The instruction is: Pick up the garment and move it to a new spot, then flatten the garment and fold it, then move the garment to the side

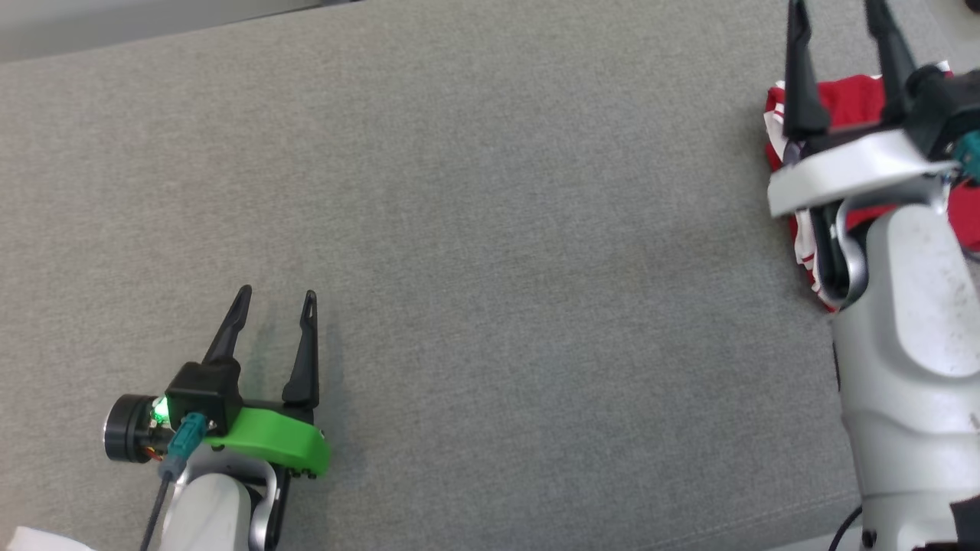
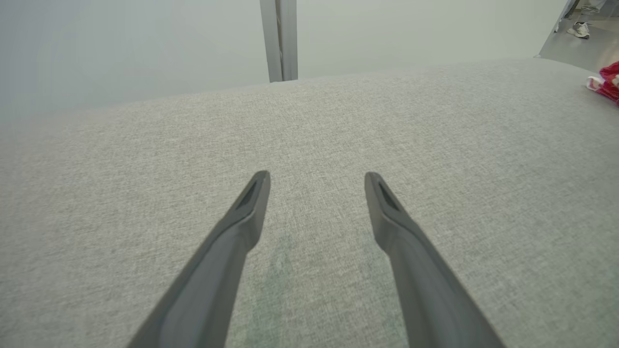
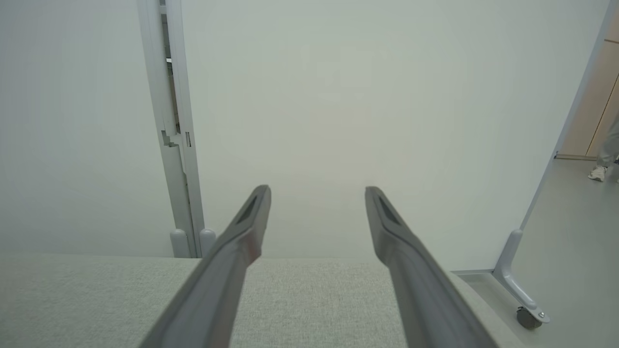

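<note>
The garment (image 1: 850,103) is red and white and lies folded at the right edge of the grey table (image 1: 490,229), mostly covered by my right arm. A corner of the garment (image 2: 607,82) shows at the far right of the left wrist view. My right gripper (image 1: 838,11) hangs above the garment, open, with nothing between its fingers (image 3: 244,232). My left gripper (image 1: 277,298) rests low over the table at the lower left, open and holding nothing, well apart from the garment.
A pale partition wall (image 3: 362,121) with a vertical post (image 3: 174,145) stands behind the table's far edge. A wheeled foot of the partition (image 3: 527,314) stands on the floor to the right. A person's shoe (image 2: 579,30) shows farther off.
</note>
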